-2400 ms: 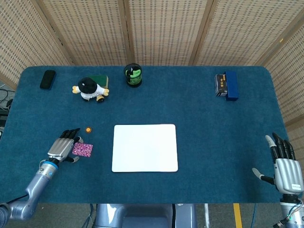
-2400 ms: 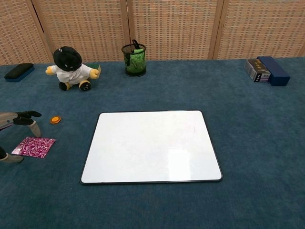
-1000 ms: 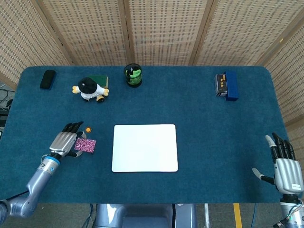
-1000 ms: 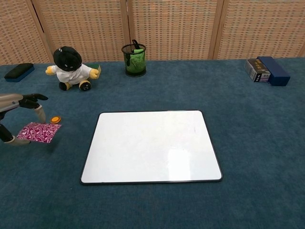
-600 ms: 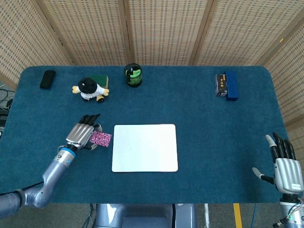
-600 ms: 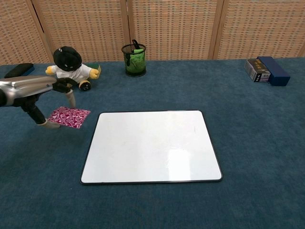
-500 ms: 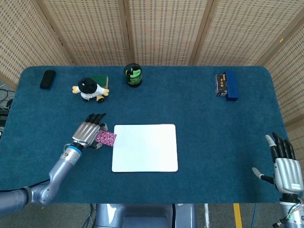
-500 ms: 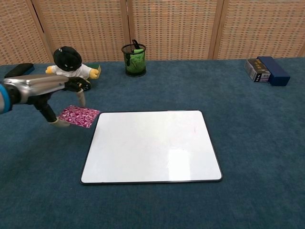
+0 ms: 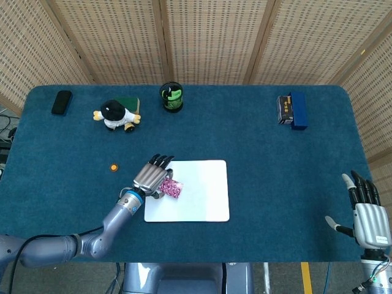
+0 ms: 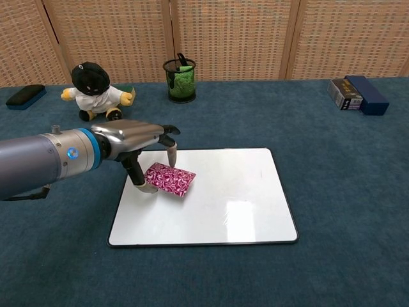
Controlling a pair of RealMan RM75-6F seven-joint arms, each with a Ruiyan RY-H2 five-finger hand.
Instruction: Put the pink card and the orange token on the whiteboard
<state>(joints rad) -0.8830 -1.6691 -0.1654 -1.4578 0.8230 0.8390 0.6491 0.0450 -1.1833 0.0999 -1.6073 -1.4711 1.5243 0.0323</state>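
My left hand (image 9: pixel 152 176) (image 10: pixel 137 142) pinches the pink patterned card (image 9: pixel 171 188) (image 10: pixel 170 180) and holds it over the left part of the whiteboard (image 9: pixel 202 196) (image 10: pixel 217 198); the chest view shows the card tilted, a little above the board. The small orange token (image 9: pixel 113 166) lies on the blue cloth left of the board; in the chest view my arm hides it. My right hand (image 9: pixel 367 211) rests at the table's near right edge, fingers spread, holding nothing.
A plush toy (image 9: pixel 115 115) (image 10: pixel 94 91) and a green mesh pen cup (image 9: pixel 172 97) (image 10: pixel 179 80) stand at the back. A black eraser (image 9: pixel 61 101) (image 10: pixel 24 96) lies far left, dark boxes (image 9: pixel 291 109) (image 10: pixel 356 94) far right.
My left hand has carried the pink card rightward from the cloth beside the token to above the whiteboard's left part. The token stays put. My right hand has not moved.
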